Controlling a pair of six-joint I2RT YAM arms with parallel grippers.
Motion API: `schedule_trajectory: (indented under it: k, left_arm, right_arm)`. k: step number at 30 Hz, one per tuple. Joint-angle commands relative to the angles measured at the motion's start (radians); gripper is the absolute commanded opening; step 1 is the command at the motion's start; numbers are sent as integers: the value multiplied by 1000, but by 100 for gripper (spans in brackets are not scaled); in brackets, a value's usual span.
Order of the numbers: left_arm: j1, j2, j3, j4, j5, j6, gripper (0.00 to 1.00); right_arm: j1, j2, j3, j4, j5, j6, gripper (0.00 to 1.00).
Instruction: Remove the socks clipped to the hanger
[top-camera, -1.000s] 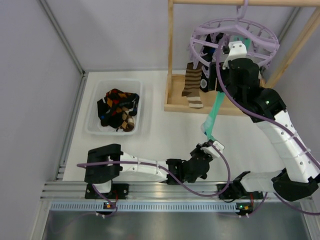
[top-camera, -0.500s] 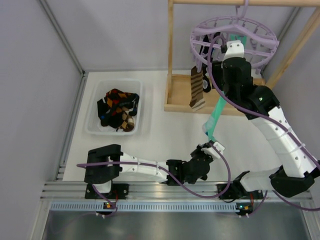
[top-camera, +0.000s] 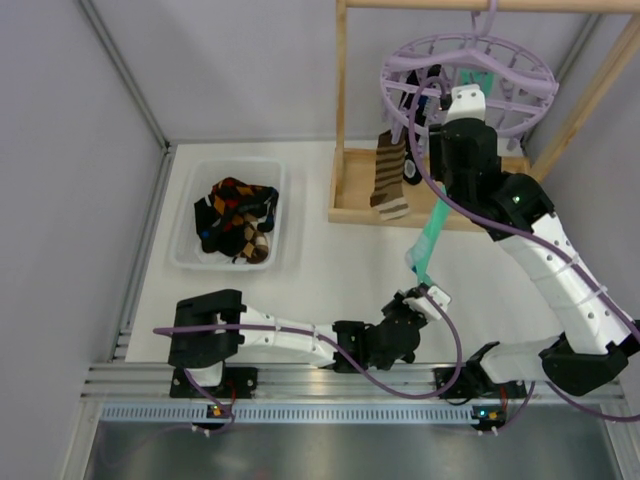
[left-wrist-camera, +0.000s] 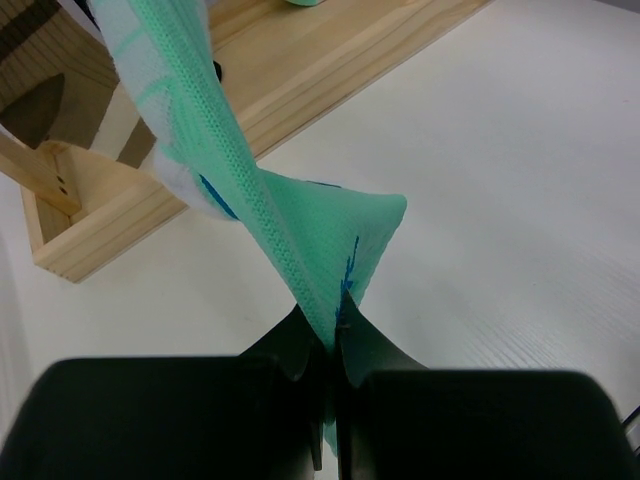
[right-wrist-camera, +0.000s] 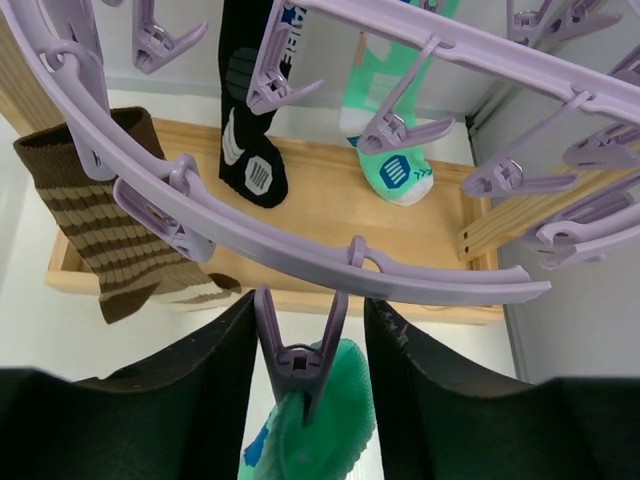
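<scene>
The pale-purple hanger (top-camera: 468, 68) hangs from the wooden rack. A mint-green sock (top-camera: 432, 228) stretches from one of its clips down to my left gripper (top-camera: 424, 292). In the left wrist view that gripper (left-wrist-camera: 328, 322) is shut on the sock's (left-wrist-camera: 290, 230) lower end. My right gripper (top-camera: 452, 100) is up at the ring's near rim. In the right wrist view it (right-wrist-camera: 308, 322) is open, with a finger (right-wrist-camera: 205, 380) on each side of the purple clip (right-wrist-camera: 300, 358) that pinches the green sock (right-wrist-camera: 335, 425). A brown striped sock (right-wrist-camera: 110, 240), a black sock (right-wrist-camera: 250, 150) and another mint-green sock (right-wrist-camera: 395, 165) hang from other clips.
A clear plastic bin (top-camera: 185, 255) at the left holds several dark argyle socks (top-camera: 236, 218). The wooden rack's base tray (top-camera: 352, 208) and upright posts stand under and beside the hanger. Grey walls close in the left and back.
My right gripper has stayed up at the hanger's rim. The hanger and the brown sock have swung a little. The left gripper stays shut on the green sock.
</scene>
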Motion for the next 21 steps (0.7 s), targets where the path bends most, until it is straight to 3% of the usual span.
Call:
schedule_trajectory:
  k: [1,2,5,10,13,16,18,21]
  left_arm:
    - [-16,-5,24,17,-18,-10,0]
    - [-16,-2,22,17,-18,-10,0]
    - [-18,1,16,17,-21,-15,0]
    - [-18,-11,-16,17,-6,-58,0]
    - [-16,-26,-47,15,-32,-72,0]
    - [-11,-80,-83,9,-80,-73,0]
    - [2,-151,-91,-81,-89,-125,0]
    - [56,-278,-112,-210,-89,-193,0]
  right_arm:
    - [12,-24,4,68,16,-13,42]
    - [12,-24,4,72,14,-13,40]
    - [12,-36,-1,82,-3,-9,18]
    - [12,-59,-16,101,-33,-6,3]
    - [14,-70,-25,105,-42,-4,10]
    - [12,-94,-53,114,-56,4,27]
    - [14,-114,-85,123,-67,13,41]
    - [12,-153,-123,140,-85,20,45]
